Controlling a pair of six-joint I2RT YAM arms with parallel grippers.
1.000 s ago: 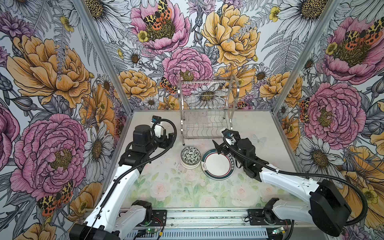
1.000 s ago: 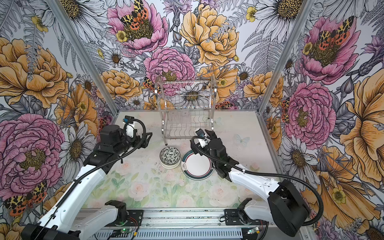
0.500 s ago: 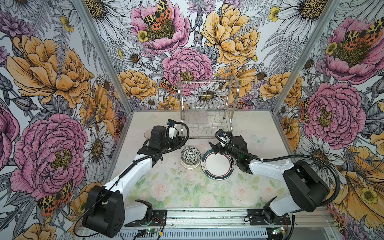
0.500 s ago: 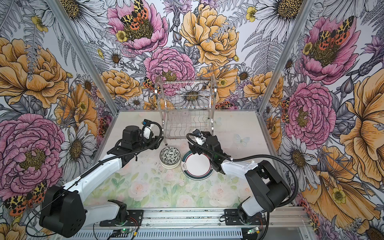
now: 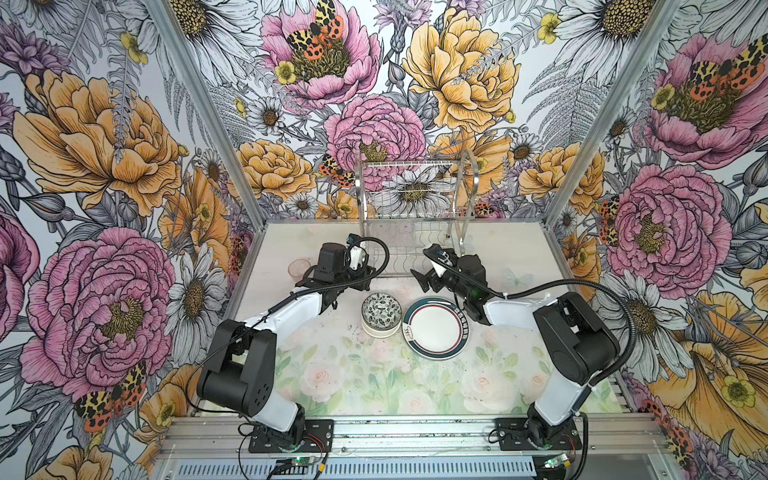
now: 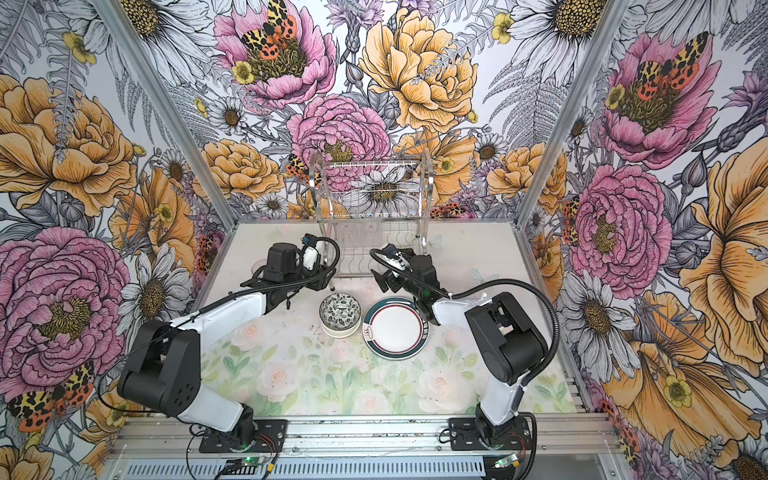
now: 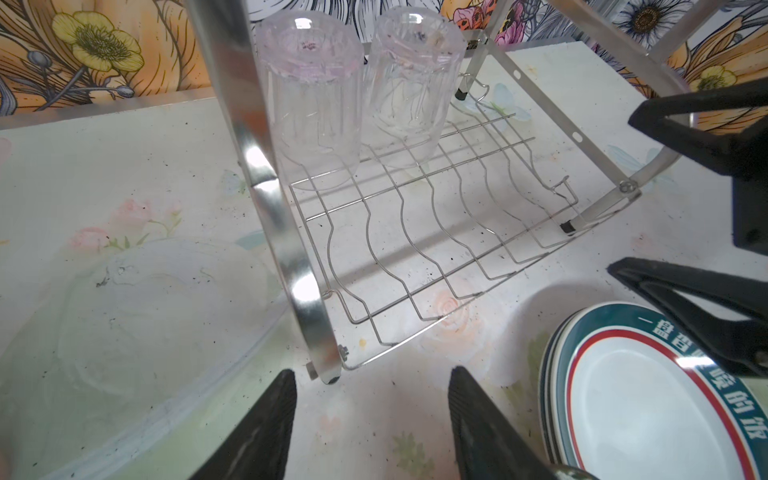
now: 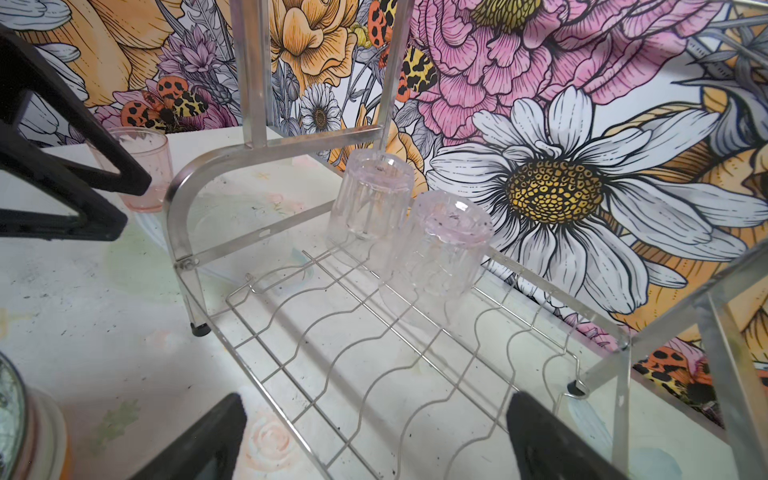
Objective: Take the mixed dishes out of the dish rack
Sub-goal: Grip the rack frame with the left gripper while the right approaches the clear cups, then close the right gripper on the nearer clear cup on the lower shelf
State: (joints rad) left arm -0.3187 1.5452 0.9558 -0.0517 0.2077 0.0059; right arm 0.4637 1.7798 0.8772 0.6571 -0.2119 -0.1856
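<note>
Front edge: an aluminium rail [image 5: 415, 432] carries both arm bases, set well apart. Floral walls [image 5: 104, 166] close the left, right and far sides.
Open room: the floral mat [image 5: 374, 386] lies open between the rail and the dishes. A narrower strip runs between the dishes and the rack.
Bowls: the bowl stack [image 5: 381, 314] stands mid-table with a leaf-patterned inside on top, just left of the plates in both top views.
Plates: the teal-rimmed plates [image 5: 436, 330] lie stacked flat, white centre up.
Left arm: it is folded with the elbow raised high and the forearm reaching toward the rack.
Left tool: the left gripper [image 7: 370, 372] has its fingers partly spread with nothing between them, and points at the rack's front left foot.
Right arm: it is also folded, with the forearm passing the right side of the plates.
Right tool: the right gripper [image 8: 376, 399] stands wide and empty over the far rim of the plates, facing the lower shelf.
Rack: the dish rack [image 5: 471, 187] stands against the far wall, a chrome frame with two wire shelves.
In the rack: two clear cups [image 7: 313, 104] sit upside down and close together on the lower shelf, toward the back near the left arch.
Beside the rack: a clear round piece [image 7: 137, 324] lies flat on the mat at the left arch; I cannot tell what kind of dish it is.
Far left: the pink cup [image 5: 299, 268] stands upright on the table, left of the rack.
</note>
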